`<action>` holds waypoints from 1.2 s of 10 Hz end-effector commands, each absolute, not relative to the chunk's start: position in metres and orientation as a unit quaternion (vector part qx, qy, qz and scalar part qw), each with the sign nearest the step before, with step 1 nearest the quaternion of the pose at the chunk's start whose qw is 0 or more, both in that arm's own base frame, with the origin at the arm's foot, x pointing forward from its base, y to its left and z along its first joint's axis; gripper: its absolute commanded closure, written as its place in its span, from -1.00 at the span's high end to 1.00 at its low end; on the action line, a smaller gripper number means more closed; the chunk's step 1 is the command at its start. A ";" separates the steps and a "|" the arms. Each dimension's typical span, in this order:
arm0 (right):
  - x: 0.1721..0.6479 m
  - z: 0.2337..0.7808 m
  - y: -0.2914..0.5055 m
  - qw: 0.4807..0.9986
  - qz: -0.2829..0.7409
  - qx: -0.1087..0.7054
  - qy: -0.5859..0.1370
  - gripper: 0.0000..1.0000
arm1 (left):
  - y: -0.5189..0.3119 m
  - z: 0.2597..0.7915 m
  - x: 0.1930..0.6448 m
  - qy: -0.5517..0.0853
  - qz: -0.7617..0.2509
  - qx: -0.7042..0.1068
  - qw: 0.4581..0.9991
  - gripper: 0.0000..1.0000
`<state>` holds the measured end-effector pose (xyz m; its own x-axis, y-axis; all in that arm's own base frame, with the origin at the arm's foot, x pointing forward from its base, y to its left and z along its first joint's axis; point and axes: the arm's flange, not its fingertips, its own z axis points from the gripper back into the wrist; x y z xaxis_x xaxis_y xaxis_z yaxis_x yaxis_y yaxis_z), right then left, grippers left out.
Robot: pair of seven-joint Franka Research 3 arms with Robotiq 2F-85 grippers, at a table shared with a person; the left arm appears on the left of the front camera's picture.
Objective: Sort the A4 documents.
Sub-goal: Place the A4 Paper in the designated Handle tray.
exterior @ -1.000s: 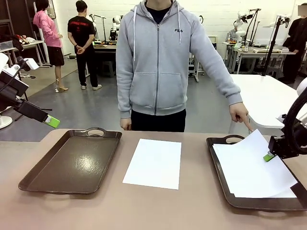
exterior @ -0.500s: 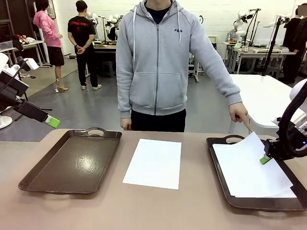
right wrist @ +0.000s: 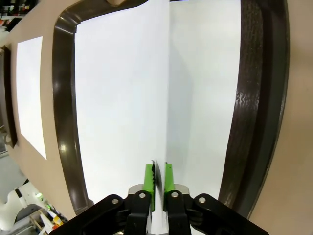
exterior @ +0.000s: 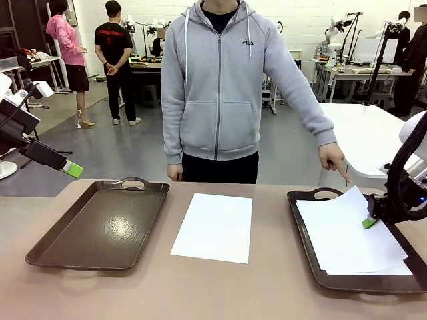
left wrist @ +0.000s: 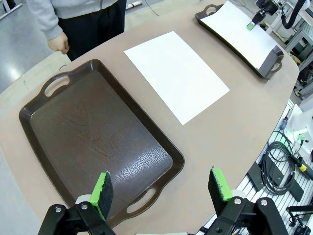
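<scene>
Now the right gripper [exterior: 369, 221] is hovering over the right tray [exterior: 301, 227], jaws standing slightly apart around the raised edge of the top one of the A4 documents [exterior: 347, 240] lying in that tray. A further sheet [exterior: 213, 227] is lying flat on the desk [exterior: 200, 287] just left of the tray; well left of it, the left gripper [exterior: 72, 169] is hanging wide open, empty.

2 trays: left tray [exterior: 100, 227], right tray [exterior: 367, 284]. 3 sheets seen: 1 middle sheet [exterior: 215, 227] on table [exterior: 200, 287] between them, at least 2 stacked in right tray, top sheet [exterior: 347, 233] and lower sheet [exterior: 403, 270]. 2 grippers: left gripper [exterior: 72, 169], right gripper [exterior: 369, 222]. 1 person [exterior: 220, 87] at table.
</scene>
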<state>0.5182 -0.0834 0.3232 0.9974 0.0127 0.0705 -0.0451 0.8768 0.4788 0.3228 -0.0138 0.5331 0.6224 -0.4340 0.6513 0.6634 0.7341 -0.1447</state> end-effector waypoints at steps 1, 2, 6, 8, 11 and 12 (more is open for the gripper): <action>0.513 0.325 -0.078 0.974 0.005 0.224 -0.029 -0.25 | -0.013 0.533 0.323 -0.303 -0.312 -0.193 0.880 1.00; 0.513 0.327 -0.077 0.975 0.007 0.218 -0.031 -0.12 | -0.013 0.533 0.323 -0.303 -0.312 -0.193 0.880 1.00; 0.515 0.339 -0.079 0.983 0.008 0.181 -0.037 0.62 | -0.013 0.533 0.323 -0.303 -0.312 -0.193 0.880 1.00; 0.515 0.345 -0.080 0.983 0.007 0.178 -0.045 0.99 | -0.013 0.533 0.323 -0.303 -0.312 -0.193 0.880 1.00; 0.515 0.350 -0.078 0.982 0.010 0.183 -0.054 1.00 | -0.013 0.533 0.323 -0.303 -0.312 -0.193 0.880 1.00; 0.516 0.352 -0.076 0.981 0.007 0.183 -0.058 1.00 | -0.013 0.533 0.323 -0.303 -0.312 -0.193 0.880 1.00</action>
